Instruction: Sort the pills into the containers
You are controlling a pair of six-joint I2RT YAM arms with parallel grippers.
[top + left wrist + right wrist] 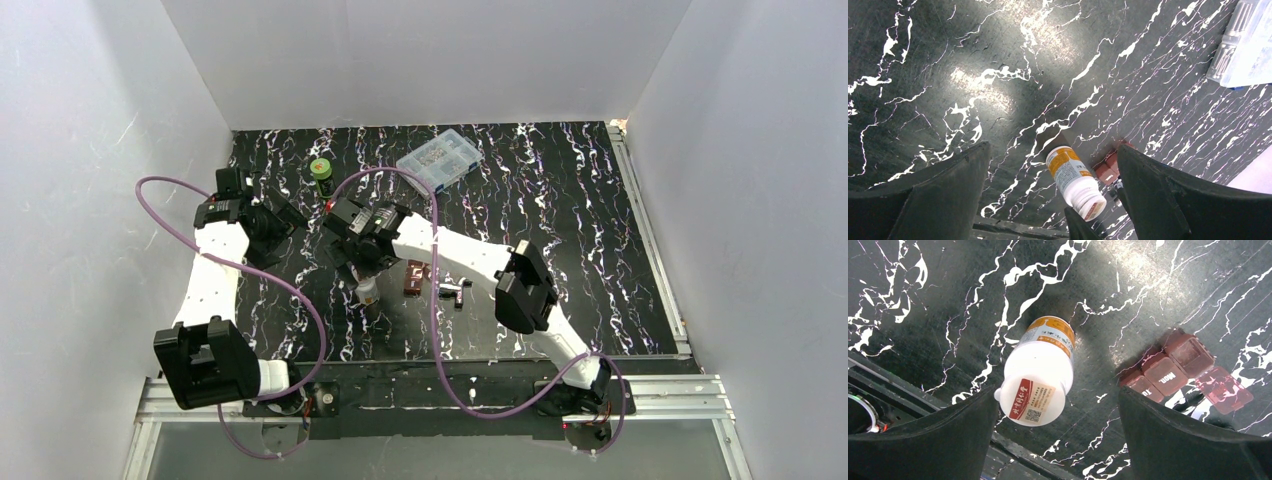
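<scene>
A white pill bottle (1044,357) with an orange label and a white cap stands on the black marbled table (560,200). It also shows in the top view (367,291) and the left wrist view (1074,181). My right gripper (1058,390) is open just above it, the cap close by its left finger (938,435); in the top view the right gripper (364,266) hangs over the bottle. The dark red-brown container (1168,371) lies just right of the bottle, one lid flipped open; it shows too in the top view (413,275). My left gripper (283,226) is open and empty, left of both. No loose pills show.
A clear compartment box (440,160) lies at the back middle, and also shows in the left wrist view (1248,45). A small jar with a green lid (320,172) stands at the back left. A shiny silver piece (455,292) lies right of the container. The table's front edge runs close in front of the bottle.
</scene>
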